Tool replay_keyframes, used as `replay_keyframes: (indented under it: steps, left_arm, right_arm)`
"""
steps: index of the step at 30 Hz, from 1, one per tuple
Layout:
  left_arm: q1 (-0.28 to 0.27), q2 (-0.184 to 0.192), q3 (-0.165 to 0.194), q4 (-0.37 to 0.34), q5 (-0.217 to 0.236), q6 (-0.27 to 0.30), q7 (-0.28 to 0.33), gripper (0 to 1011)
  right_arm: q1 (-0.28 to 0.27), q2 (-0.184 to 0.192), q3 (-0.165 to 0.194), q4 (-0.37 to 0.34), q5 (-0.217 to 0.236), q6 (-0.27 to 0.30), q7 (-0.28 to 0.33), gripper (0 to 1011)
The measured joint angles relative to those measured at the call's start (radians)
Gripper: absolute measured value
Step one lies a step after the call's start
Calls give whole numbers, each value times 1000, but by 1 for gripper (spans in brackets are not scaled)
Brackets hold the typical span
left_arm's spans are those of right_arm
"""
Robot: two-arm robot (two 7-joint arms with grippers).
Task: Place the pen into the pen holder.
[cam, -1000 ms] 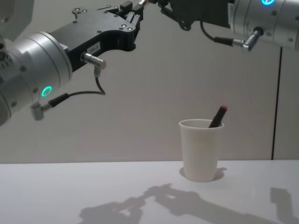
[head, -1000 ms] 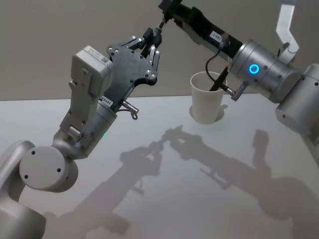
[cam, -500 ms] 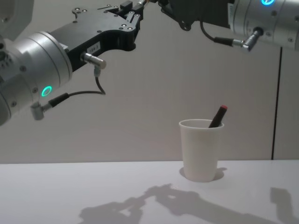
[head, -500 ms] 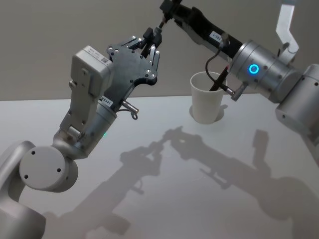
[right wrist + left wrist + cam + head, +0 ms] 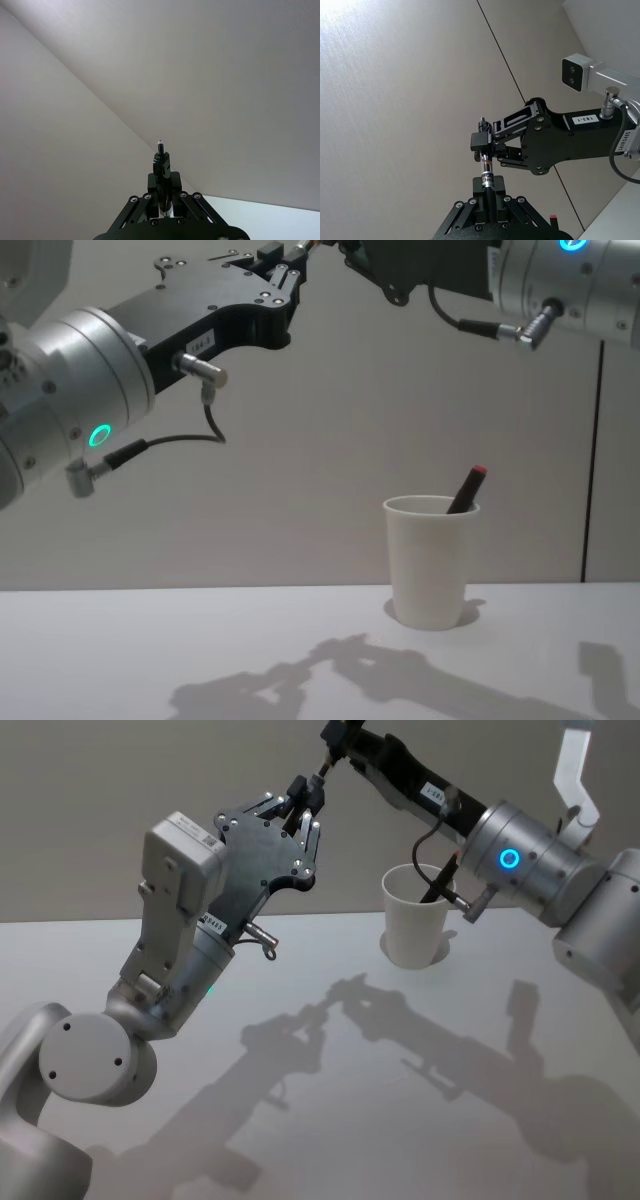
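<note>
Handover step: left claw [image 5: 490, 202] and right claw [image 5: 484, 142] both clamp the pen [image 5: 487, 175]; next, one releases, pen holder [image 5: 415, 916] below-right.

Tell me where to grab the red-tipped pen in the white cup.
Take the red-tipped pen by the short end above the rim of the white cup, coming from above, jaws aligned with its lean to the robot's right; the rest is inside the cup. The left gripper and right gripper are up high, both shut on a second pen.

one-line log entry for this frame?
left gripper: shut on pen | right gripper: shut on pen, midair | another pen in pen holder
</note>
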Motion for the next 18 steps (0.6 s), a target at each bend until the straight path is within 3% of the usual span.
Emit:
replay_keyframes:
  steps: [5, 9, 18]
  left_arm:
    - [0, 0, 0, 0, 0, 0, 0, 123]
    - [0, 0, 0, 0, 0, 3, 0, 196]
    - [0, 0, 0, 0, 0, 3, 0, 475]
  right_arm:
    - [0, 0, 0, 0, 0, 0, 0, 131]
    - [0, 0, 0, 0, 1, 0, 1, 131]
    - [0, 0, 0, 0, 1, 0, 1, 131]
